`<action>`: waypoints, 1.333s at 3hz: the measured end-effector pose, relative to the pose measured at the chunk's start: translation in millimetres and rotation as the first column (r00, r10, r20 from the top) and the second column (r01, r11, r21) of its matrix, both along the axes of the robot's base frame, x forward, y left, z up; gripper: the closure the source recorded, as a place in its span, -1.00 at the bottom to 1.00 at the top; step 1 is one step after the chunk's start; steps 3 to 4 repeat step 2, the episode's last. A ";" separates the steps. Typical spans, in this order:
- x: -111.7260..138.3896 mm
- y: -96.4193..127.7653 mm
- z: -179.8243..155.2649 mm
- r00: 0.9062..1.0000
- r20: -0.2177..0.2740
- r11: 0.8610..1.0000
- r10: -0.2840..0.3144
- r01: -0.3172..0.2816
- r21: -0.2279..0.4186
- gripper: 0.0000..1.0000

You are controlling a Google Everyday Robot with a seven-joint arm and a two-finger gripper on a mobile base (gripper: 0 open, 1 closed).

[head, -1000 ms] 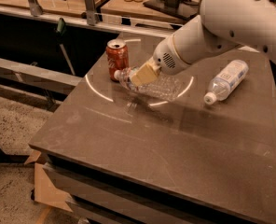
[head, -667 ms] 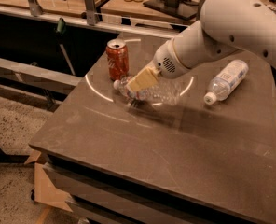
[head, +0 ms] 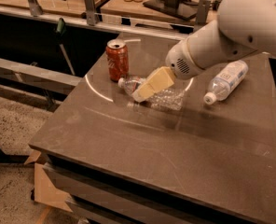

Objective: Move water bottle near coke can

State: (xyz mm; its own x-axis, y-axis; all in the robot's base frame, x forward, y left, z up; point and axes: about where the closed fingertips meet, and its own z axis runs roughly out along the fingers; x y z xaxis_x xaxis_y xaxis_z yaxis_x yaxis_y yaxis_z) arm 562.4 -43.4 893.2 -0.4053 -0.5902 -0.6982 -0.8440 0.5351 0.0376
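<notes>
Nearest, a dark grey table (head: 152, 153) filled the view, its near edge running across the lower part of the scene, with a cardboard box (head: 49, 190) tucked below the near left corner. Toward the middle of the table, a little left of centre, the water bottle (head: 168, 98) lay on its side, its white cap pointing to the far left corner. The robot's tan gripper (head: 147, 88) sat low over the neck end of that bottle, reaching in from the right on a thick white arm (head: 222, 41). Whether the gripper was pinching the bottle or only lying across it could not be told.

Just beyond the cap stood the coke can (head: 117, 59), upright, close to the far left corner. The cap was just beside the can's base, apparently not touching it. A second, smoother bottle (head: 226, 80) lay on its side near the right edge, well apart from the can. Past the far edge ran a metal rail (head: 105, 24).

By my reading, the task looked nearly finished: the bottle already lay near the can. What seemed left was to lift clear.
</notes>
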 end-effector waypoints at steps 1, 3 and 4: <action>-6.9 -75.7 38.0 0.992 0.098 0.995 -0.081 0.086 -0.043 -1.00; -14.7 -150.6 53.9 0.972 0.085 0.963 -0.221 0.231 -0.138 -1.00; -14.7 -150.6 53.9 0.972 0.085 0.963 -0.221 0.231 -0.138 -1.00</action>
